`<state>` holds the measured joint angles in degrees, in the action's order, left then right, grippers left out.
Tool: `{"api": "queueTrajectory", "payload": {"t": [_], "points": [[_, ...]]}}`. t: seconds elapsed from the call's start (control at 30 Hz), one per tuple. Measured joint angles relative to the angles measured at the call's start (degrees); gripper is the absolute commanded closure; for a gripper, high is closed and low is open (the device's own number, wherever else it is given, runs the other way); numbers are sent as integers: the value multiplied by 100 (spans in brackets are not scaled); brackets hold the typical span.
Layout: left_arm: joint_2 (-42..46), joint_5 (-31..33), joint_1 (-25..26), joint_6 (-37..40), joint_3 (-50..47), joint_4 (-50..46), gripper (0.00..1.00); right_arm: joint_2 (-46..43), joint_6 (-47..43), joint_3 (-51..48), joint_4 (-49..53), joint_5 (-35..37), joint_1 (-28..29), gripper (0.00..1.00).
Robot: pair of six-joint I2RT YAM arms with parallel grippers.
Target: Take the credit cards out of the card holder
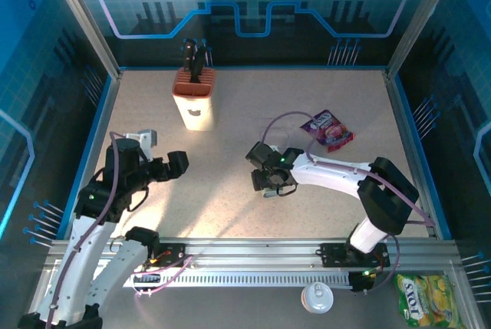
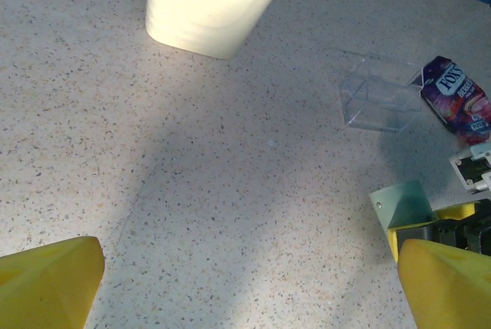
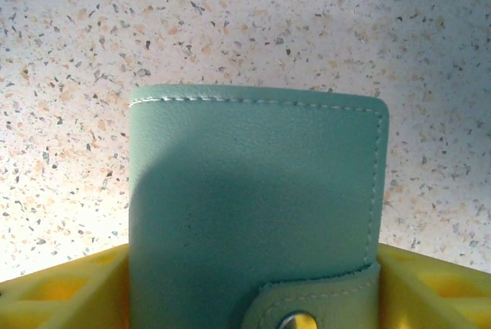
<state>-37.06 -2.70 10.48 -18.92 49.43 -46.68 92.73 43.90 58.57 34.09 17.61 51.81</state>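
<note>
- While its snap tab (image 3: 299, 317) is fastened, the card holder (image 3: 253, 214) needs steadying; the table (image 1: 330, 222) offers working ground, the knife block (image 1: 194, 99) standing well apart;
- left gripper (image 1: 173, 164) hovers, fingers spread, judged ready to assist;
- right gripper (image 1: 272, 179) pinches the holder's lower part between both yellow fingers (image 3: 61, 298);
- credit cards presumably inside, hidden.

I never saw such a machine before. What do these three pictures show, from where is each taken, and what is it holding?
These are two robot arms bolted to a table. One picture looks down from above; the other two come from cameras on each wrist. On the table are a knife block, a purple snack packet and a clear plastic box. The right arm's yellow fingers grip a green card holder, closed. The left arm's fingers are open, holding nothing.
</note>
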Motion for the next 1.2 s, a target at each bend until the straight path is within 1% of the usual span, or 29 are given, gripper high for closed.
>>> {"api": "queueTrajectory", "payload": {"t": [0.3, 0.57, 0.87, 1.2], "points": [[0, 2, 164, 0, -2, 2, 1, 114, 459, -2, -111, 223, 107, 28], [0, 4, 179, 0, -4, 2, 1, 431, 691, -90, -317, 358, 256, 26], [-11, 11, 179, 0, -4, 0, 1, 496, 894, -299, -588, 533, 380, 24], [-48, 35, 181, 0, -2, -2, 1, 435, 916, -313, -577, 603, 417, 15]]}}
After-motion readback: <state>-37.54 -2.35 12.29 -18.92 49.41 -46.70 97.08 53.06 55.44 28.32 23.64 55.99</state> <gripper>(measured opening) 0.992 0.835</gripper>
